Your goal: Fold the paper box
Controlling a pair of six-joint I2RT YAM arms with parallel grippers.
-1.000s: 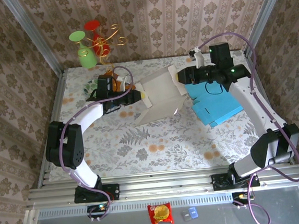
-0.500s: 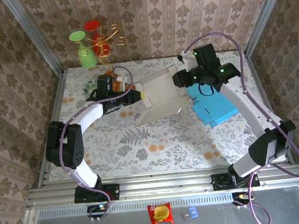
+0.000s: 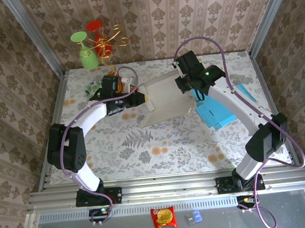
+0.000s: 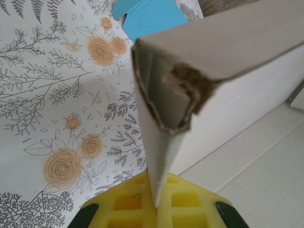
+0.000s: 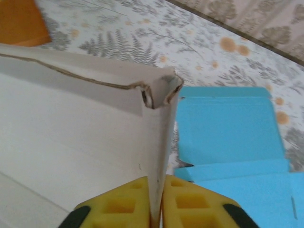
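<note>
I have the off-white paper box [image 3: 164,97] half-erected in the air above the far middle of the flower-printed worktop [image 3: 144,146], between the 2 arms. The left tool [image 3: 142,98] is clenched on the edge of 1 upright wall at the box's left side. From its wrist camera, that thin wall runs down between the yellow pads [image 4: 190,209]. The right tool [image 3: 183,84] is closing on the opposite wall in the same manner, with the card between its pads [image 5: 118,204].

My worry is the corners. Both wrist views show the card crushed and frayed where the walls meet, so I judge the fibre is already weak there. If the 2 arms pull apart or twist unevenly, a corner could tear or a wall could buckle instead of creasing along its score.

Each grip also takes only a thin edge, so a sideways load could slide the card out of the pads and let the box collapse.

The flat bright-blue card blank [image 3: 219,113] lies just beside the box under the right arm, and a low sweep could drag it.
</note>
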